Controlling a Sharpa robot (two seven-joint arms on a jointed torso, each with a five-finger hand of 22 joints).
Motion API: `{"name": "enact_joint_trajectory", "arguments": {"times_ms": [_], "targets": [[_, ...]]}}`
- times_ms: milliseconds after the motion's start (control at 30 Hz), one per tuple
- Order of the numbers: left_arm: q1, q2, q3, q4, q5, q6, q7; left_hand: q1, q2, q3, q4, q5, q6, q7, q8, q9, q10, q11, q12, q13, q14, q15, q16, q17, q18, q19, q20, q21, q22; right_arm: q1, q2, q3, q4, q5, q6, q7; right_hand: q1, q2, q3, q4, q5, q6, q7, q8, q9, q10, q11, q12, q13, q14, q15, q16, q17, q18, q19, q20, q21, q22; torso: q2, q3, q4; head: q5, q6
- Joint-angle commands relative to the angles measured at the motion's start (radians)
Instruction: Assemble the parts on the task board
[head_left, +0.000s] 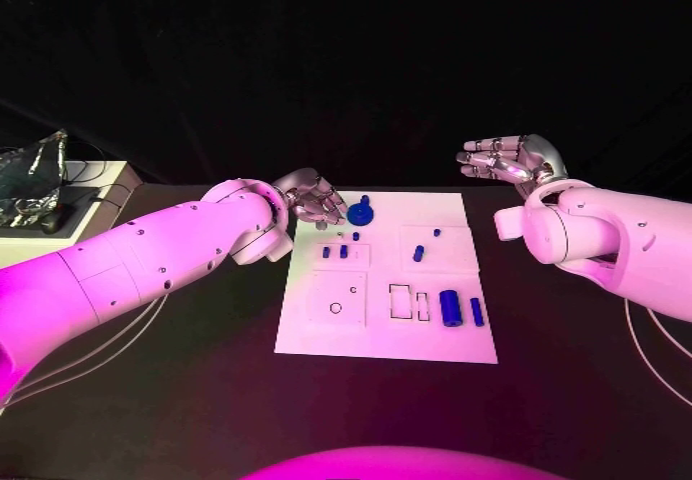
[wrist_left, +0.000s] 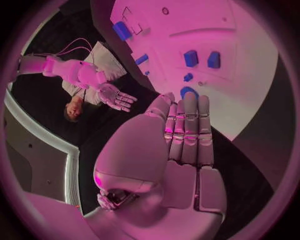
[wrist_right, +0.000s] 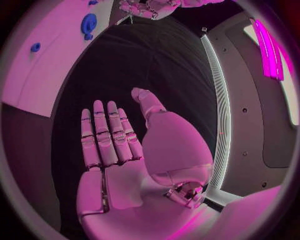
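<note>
White task board (head_left: 378, 330), flat at the middle of the black desk (head_left: 173, 400). Head view: a round blue part (head_left: 359, 213) lies near the board's far left corner; two small blue pegs (head_left: 335, 252) stand in a marked square behind the board's middle left; two blue pegs sit toward the right half; a blue cylinder (head_left: 450, 307) and a slimmer blue bar (head_left: 476, 312) lie side by side near the right edge, beside two outlined rectangular slots (head_left: 401, 301). A small ring outline (head_left: 336, 308) marks the near left area. Left hand (head_left: 307, 197) hovers at the board's far left corner, just beside the round part, fingers apart, holding nothing. Right hand (head_left: 509, 158) is raised off the board's far right corner, fingers spread, empty.

Left wrist view: left hand (wrist_left: 178, 150), fingers straight and side by side, palm bare, nothing gripped. Beyond the fingertips, the board (wrist_left: 250, 75) with the round part (wrist_left: 189, 92) closest, two blue blocks (wrist_left: 202, 58) farther on, the cylinder (wrist_left: 121, 31) beyond. The right hand (wrist_left: 112, 96) shows open over the desk.

Right wrist view: right hand (wrist_right: 119, 150), fingers extended and slightly parted, empty, over the dark desk (wrist_right: 137, 65). The board (wrist_right: 44, 65) lies to one side with the round part (wrist_right: 89, 24) and a small blue peg (wrist_right: 35, 47) on it. The left hand (wrist_right: 147, 7) shows at the rim.
</note>
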Motion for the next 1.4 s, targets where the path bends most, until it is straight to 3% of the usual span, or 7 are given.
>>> {"name": "enact_joint_trajectory", "arguments": {"times_ms": [33, 133, 167, 300, 533, 700, 1400], "targets": [[0.0, 0.031, -0.009, -0.025, -0.107, -0.039, 0.172, -0.013, -0.024, 0.005, -0.02, -0.006, 0.024, -0.015, -0.036, -0.07, 0.03, -0.003, -0.037, -0.023, 0.014, -0.003, 0.036, -0.007, 0.015, 0.018, 0.0, 0.013, 0.013, 0.0, 0.002, 0.0, 0.0, -0.005, 0.01, 0.023, -0.01, 0.008, 0.02, -0.009, -0.006, 0.015, -0.001, -0.002, 0.0, 0.008, -0.004, -0.006, -0.001, 0.006, -0.003, -0.003, -0.001, -0.003, 0.009, -0.001, 0.005, 0.001, 0.001, -0.0016, 0.0001, -0.002, 0.005], [0.0, 0.063, -0.021, -0.057, -0.169, -0.046, 0.192, -0.029, -0.037, 0.008, -0.03, -0.025, 0.054, -0.021, -0.064, -0.13, 0.029, 0.002, -0.083, -0.023, 0.003, 0.001, 0.065, -0.017, 0.016, 0.018, 0.004, 0.009, 0.018, 0.0, 0.005, 0.0, -0.003, -0.005, 0.012, 0.024, -0.012, 0.007, 0.026, -0.011, -0.007, 0.018, -0.001, -0.002, 0.0, 0.009, -0.004, -0.006, -0.001, 0.007, -0.003, -0.003, -0.001, -0.003, 0.009, -0.001, 0.004, 0.001, 0.001, -0.0014, -0.0031, 0.0, 0.009], [0.0, 0.073, -0.026, -0.069, -0.191, -0.05, 0.195, -0.041, -0.037, 0.003, -0.027, -0.09, 0.056, -0.021, -0.066, -0.144, 0.029, 0.005, -0.094, -0.023, 0.013, 0.0, 0.086, -0.015, 0.016, 0.027, 0.005, 0.011, 0.02, 0.0, 0.006, 0.0, -0.003, -0.005, 0.012, 0.024, -0.019, 0.005, 0.04, -0.017, -0.008, 0.015, -0.001, -0.002, 0.0, 0.009, -0.004, -0.006, -0.001, 0.007, -0.003, -0.003, -0.001, -0.004, 0.011, -0.002, 0.003, 0.001, 0.001, -0.0011, -0.0036, -0.001, 0.011], [0.0, 0.107, -0.041, -0.112, -0.263, -0.058, 0.199, -0.081, -0.06, -0.043, -0.006, -0.249, 0.048, -0.024, -0.065, -0.185, 0.013, 0.011, -0.114, -0.021, -0.004, 0.011, 0.139, -0.021, 0.011, 0.031, 0.018, -0.008, 0.01, 0.0, 0.008, 0.0, -0.003, -0.005, 0.012, 0.025, -0.021, 0.005, 0.041, -0.017, -0.007, 0.011, 0.0, -0.002, 0.0, 0.008, -0.004, -0.006, -0.001, 0.007, -0.003, -0.003, -0.001, -0.004, 0.012, -0.002, 0.003, 0.001, 0.002, -0.0005, -0.0041, -0.004, 0.015], [0.0, 0.146, -0.052, -0.159, -0.359, -0.039, 0.185, -0.052, -0.047, -0.071, -0.012, -0.247, 0.061, -0.029, -0.063, -0.225, 0.005, 0.006, -0.108, -0.021, -0.042, 0.009, 0.29, -0.115, 0.018, 0.048, 0.019, -0.009, 0.058, 0.0, 0.008, 0.001, 0.0, -0.005, 0.012, 0.026, -0.022, 0.004, 0.042, -0.017, -0.007, 0.006, 0.0, -0.003, 0.0, 0.007, -0.003, -0.006, -0.001, 0.006, -0.003, -0.003, -0.001, -0.004, 0.01, -0.002, 0.003, 0.001, 0.004, -0.0017, -0.0055, -0.005, 0.018], [0.0, 0.163, -0.054, -0.185, -0.395, -0.034, 0.167, -0.077, -0.076, -0.038, -0.003, -0.243, 0.088, -0.036, -0.067, -0.226, 0.013, 0.0, -0.074, -0.02, -0.05, 0.007, 0.37, -0.123, 0.016, 0.053, 0.012, 0.017, 0.104, 0.0, 0.007, 0.001, 0.002, -0.004, 0.013, 0.025, -0.025, 0.004, 0.042, -0.014, -0.005, 0.005, 0.001, -0.003, 0.0, 0.006, -0.003, -0.006, -0.001, 0.006, -0.002, -0.003, -0.001, -0.004, 0.009, -0.002, 0.002, 0.001, 0.003, -0.0004, -0.0056, -0.005, 0.016], [0.0, 0.191, -0.056, -0.261, -0.415, 0.031, 0.165, -0.102, -0.096, 0.139, -0.015, -0.244, 0.141, -0.036, -0.069, -0.228, 0.06, 0.001, -0.103, -0.021, -0.068, 0.009, 0.482, -0.172, 0.031, 0.05, 0.016, 0.048, 0.199, 0.001, 0.004, 0.001, 0.008, 0.01, 0.018, 0.023, -0.029, 0.005, 0.041, -0.009, 0.0, -0.001, 0.001, -0.003, -0.001, 0.005, -0.002, -0.006, -0.001, 0.005, -0.002, -0.003, -0.001, -0.004, 0.004, -0.001, 0.0, 0.001, 0.002, -0.0009, -0.0056, -0.005, 0.008]]}}
